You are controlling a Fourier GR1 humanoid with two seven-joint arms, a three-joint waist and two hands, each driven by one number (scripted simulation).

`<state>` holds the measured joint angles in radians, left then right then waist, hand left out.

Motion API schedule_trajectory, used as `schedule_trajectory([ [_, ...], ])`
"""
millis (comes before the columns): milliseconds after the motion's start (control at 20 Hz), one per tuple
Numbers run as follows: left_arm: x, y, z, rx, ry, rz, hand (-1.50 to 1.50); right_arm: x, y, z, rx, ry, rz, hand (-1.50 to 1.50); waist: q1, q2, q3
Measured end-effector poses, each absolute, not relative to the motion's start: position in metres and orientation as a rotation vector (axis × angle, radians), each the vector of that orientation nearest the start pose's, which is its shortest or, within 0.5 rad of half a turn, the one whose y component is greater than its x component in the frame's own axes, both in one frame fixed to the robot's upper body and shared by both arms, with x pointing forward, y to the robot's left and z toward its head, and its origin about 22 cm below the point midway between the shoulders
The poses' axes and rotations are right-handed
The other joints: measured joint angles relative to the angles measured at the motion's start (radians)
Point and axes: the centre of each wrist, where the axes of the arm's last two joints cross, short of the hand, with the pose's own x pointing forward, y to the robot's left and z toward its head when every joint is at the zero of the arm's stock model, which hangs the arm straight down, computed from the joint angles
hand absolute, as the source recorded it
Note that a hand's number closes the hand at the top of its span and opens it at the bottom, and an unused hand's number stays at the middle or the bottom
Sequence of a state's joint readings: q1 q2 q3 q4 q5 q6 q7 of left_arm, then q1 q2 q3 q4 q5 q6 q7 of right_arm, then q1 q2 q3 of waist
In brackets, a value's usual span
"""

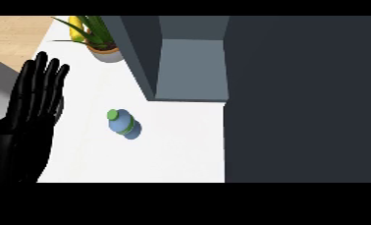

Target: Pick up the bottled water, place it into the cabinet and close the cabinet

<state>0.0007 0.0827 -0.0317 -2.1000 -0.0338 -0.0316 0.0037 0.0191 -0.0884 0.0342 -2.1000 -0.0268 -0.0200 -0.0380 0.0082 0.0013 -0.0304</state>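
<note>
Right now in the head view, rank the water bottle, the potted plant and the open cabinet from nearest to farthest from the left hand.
1. Water bottle: just right of the open left hand, standing on the white counter.
2. Potted plant: beyond the fingertips, at the counter's far edge.
3. Cabinet: farther right, door open, nothing visible inside.

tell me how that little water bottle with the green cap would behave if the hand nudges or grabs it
The bottled water stands upright on the white counter and looks narrow, so a sideways nudge would probably tip it. Its round body would likely roll once down. It seems small beside the open left hand, so it is probably light and easy to wrap.
</note>
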Motion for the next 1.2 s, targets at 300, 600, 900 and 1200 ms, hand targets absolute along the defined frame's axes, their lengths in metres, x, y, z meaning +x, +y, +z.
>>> schedule_trajectory([
  [300,0.208,0.209,0.129,-0.483,-2.089,-0.441,-1.5,0.201,-0.236,0.127,-0.031,-2.128,0.146,-1.5,-0.041,-0.002,0.02],
  [600,0.198,0.215,0.08,-0.802,-1.633,-0.529,-1.5,0.187,-0.221,0.106,0.218,-1.91,-0.005,-1.5,-0.047,0.008,0.028],
  [900,0.202,0.275,0.08,-0.93,-1.457,-0.558,-1.5,0.156,-0.23,0.107,0.292,-1.821,-0.063,-1.5,-0.032,0.0,0.03],
  [1200,0.213,0.325,0.083,-0.981,-1.4,-0.566,-1.5,0.133,-0.233,0.103,0.303,-1.801,-0.087,-1.5,-0.02,-0.002,0.03],
])
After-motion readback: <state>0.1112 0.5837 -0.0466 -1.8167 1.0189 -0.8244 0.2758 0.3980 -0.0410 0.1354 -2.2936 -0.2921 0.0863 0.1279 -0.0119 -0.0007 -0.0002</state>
